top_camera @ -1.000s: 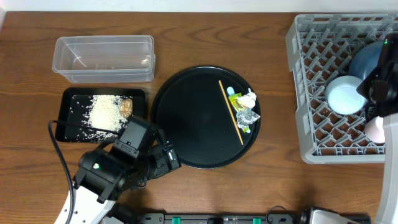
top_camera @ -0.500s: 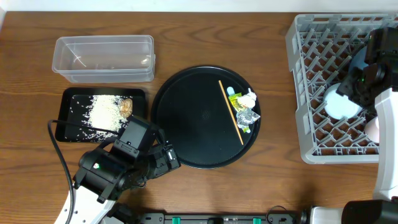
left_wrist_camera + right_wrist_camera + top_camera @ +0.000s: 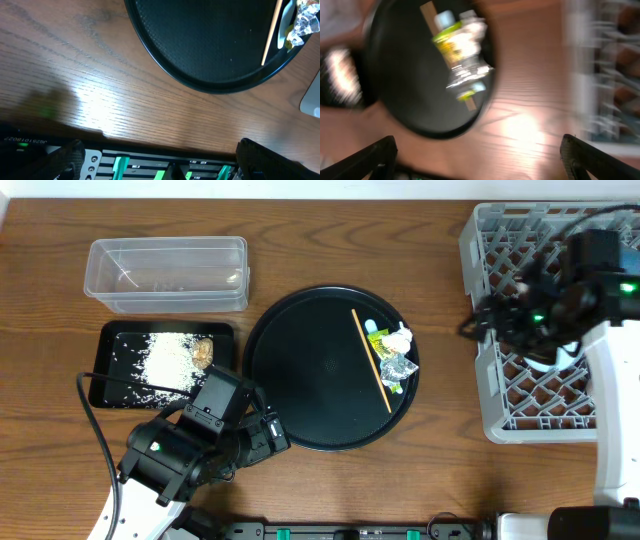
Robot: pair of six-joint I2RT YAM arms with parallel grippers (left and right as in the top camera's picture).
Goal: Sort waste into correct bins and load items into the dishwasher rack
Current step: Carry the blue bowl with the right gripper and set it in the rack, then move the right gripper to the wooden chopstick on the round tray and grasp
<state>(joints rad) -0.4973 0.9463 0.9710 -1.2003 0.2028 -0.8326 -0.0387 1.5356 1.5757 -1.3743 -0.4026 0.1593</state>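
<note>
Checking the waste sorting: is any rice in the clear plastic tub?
No, the clear tub shows nothing inside, while the white rice lies in the shallow black tray.

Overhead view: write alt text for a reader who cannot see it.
A round tray at mid-table holds a stick and wrappers. Left of it lie a rectangular tray of rice and a clear tub; the right arm hangs over the grey rack at right.

Round black tray [image 3: 310, 370], wooden table [image 3: 350, 240]
</note>
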